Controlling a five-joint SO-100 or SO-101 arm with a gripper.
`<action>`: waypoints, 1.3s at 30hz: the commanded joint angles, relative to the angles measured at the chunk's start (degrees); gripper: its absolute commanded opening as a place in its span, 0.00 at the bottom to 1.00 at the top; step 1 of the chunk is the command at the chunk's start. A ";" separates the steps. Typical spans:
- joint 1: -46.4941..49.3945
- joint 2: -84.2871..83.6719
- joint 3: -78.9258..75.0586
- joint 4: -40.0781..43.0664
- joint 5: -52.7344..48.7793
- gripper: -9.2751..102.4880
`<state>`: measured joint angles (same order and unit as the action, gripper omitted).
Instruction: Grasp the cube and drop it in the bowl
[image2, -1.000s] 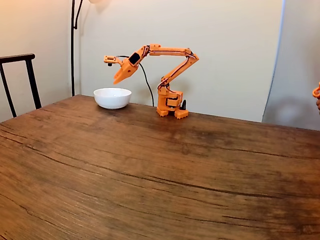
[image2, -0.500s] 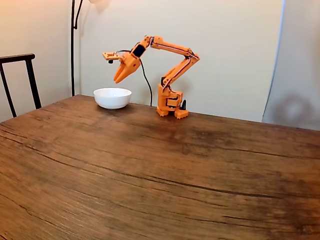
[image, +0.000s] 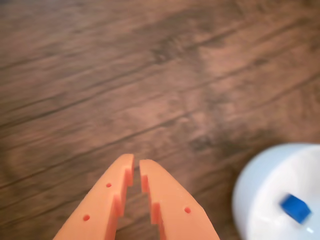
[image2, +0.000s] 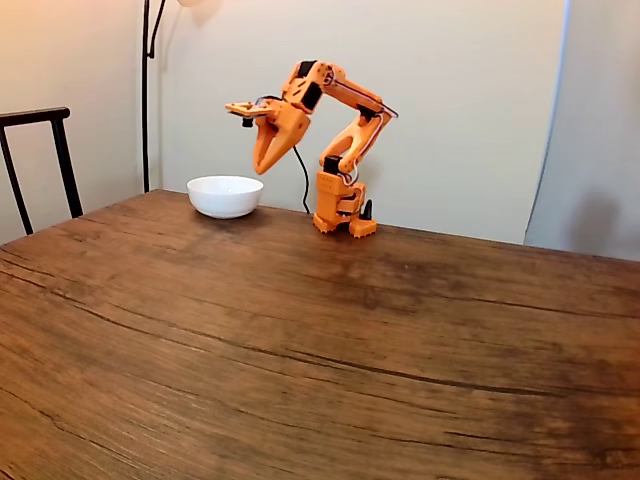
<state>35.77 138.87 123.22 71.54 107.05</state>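
cube (image: 295, 208) in wrist view: lying inside bowl (image: 260, 200), low right of end effector (image: 136, 170); jaws nearly shut, gripping nothing. fixed view: end effector (image2: 265, 165) raised right of bowl (image2: 225, 195), far left on bench (image2: 300, 330).

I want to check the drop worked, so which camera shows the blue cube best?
The wrist view: the cube lies plainly visible inside the white bowl at lower right, beside the empty gripper. In the fixed view the bowl is seen side-on, and its wall hides the cube.
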 joint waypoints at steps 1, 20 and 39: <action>-4.75 1.23 -1.58 -0.44 -2.29 0.08; -32.17 1.23 18.81 -21.62 -15.82 0.08; -32.43 1.14 38.14 -54.49 -13.54 0.08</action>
<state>3.16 139.04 161.02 19.42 92.81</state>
